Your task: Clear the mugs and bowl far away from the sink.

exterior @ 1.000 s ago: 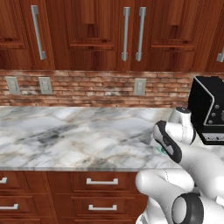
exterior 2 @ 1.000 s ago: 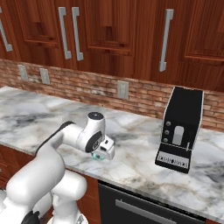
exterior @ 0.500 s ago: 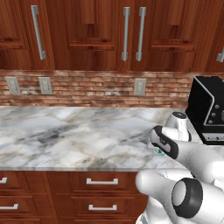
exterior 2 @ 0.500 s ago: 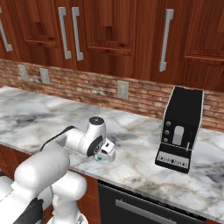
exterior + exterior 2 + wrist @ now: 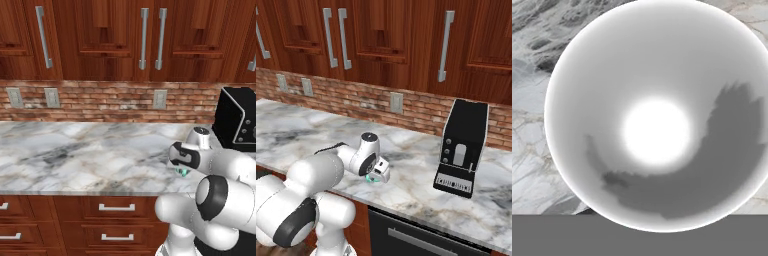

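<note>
A small teal mug (image 5: 184,173) with a whitish inside hangs under my gripper (image 5: 181,169), low over the marble counter (image 5: 90,155) near its front edge. From the right side, a sliver of the teal mug (image 5: 372,179) peeks out below the gripper (image 5: 377,175). In the hand view I look straight down into the mug's pale bowl-shaped inside (image 5: 657,115), with marble around it. The fingertips are hidden, and the gripper looks shut on the mug's rim. The bowl and the sink are out of view.
A black coffee machine (image 5: 463,147) stands on the counter to the right of the hand, by the brick wall (image 5: 110,100). The coffee machine (image 5: 240,120) is well to the right of my arm. Wood cabinets hang above and drawers (image 5: 115,207) sit below the counter edge.
The hand and mug have hardly shifted over the counter. The arm's elbow has swung up and nearer to the cameras.
</note>
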